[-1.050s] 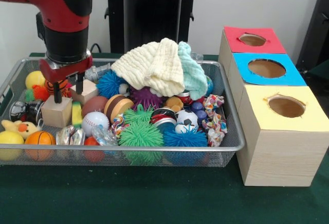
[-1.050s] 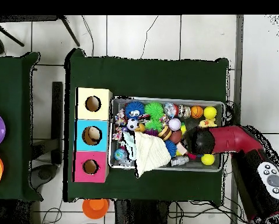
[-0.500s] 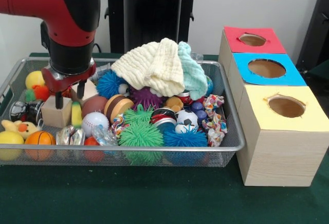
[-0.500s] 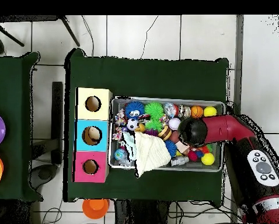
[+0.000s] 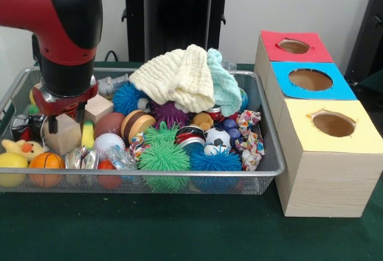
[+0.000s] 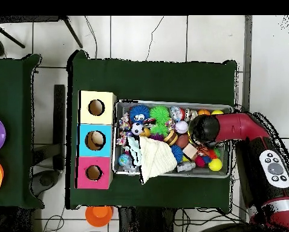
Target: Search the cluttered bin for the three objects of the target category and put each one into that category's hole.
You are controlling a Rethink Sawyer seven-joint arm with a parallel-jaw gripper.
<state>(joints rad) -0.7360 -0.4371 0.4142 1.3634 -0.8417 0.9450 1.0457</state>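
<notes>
My gripper (image 5: 63, 119) is down in the wire-mesh bin (image 5: 272, 153), left end, fingers spread either side of a wooden block (image 5: 64, 134). Second block (image 5: 97, 108) just behind it. Nothing gripped. Wooden box (image 5: 326, 171) with round holes sits right of the bin.

Red (image 5: 294, 46), blue (image 5: 310, 79) and yellow (image 5: 333, 124) box tops; pale yellow cloth (image 5: 177, 76); green spiky ball (image 5: 163, 157); dark green counter (image 5: 179, 228).
</notes>
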